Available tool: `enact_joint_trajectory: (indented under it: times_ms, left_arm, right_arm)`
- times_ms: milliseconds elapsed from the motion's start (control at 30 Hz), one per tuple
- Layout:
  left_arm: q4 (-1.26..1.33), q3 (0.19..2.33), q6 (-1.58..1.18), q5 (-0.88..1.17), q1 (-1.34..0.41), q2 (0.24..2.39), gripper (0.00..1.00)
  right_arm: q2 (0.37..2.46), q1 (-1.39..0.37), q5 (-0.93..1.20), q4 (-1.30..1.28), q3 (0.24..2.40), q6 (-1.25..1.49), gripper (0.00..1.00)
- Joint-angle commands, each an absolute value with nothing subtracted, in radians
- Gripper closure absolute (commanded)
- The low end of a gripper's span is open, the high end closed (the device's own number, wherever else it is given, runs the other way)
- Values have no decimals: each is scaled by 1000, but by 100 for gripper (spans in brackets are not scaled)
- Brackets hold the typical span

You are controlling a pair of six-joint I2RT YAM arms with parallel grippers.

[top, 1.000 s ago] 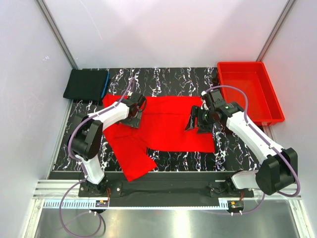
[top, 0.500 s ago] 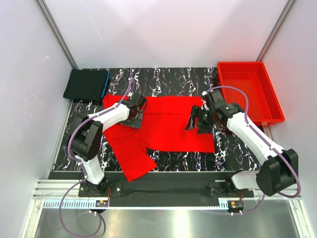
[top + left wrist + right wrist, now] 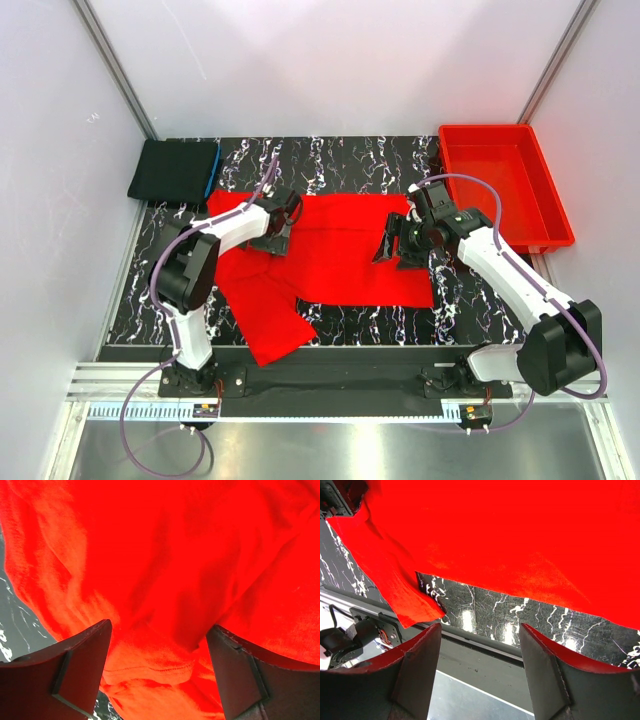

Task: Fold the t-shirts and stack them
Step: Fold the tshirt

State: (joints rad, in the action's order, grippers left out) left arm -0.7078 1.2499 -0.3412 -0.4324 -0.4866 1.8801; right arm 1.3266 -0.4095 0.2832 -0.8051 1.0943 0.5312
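Off the far-left corner of the spread bright red cloth t-shirt [image 3: 340, 250] sits the folded black t-shirt with a blue edge [image 3: 172, 170]. My left gripper [image 3: 159, 632], fingers spread, straddles a red ridge; a shallow pinch could slip off. My right gripper [image 3: 480, 626], spread too, is over its right edge. Beyond that, the rigid red plastic bin [image 3: 500, 190] looks empty.

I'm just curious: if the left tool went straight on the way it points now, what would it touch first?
Most likely the red t-shirt: bunched cloth lies right ahead of the left tool, between its open fingers; distance unclear.
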Motion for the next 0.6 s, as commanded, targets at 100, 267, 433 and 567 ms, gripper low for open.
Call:
enact_joint_trajectory:
  times_ms: [100,267,433,567]
  left_arm:
    - [-703,1253,-341,-531,-454,1844,25]
    - [-701,1252,-295,-563,-385,1815,26]
    - [-678,1324,-246,-542,-264,1832,28]
    - [-632,1437,-178,-499,-230,1858,25]
  right_arm:
    - [1315,-408,298,-784,1103,543,30]
    - [1316,-408,298,-776,1092,551,30]
    - [1321,-407,295,-793,1091,552,30]
    - [1316,-407,291,-805,1085,549,30]
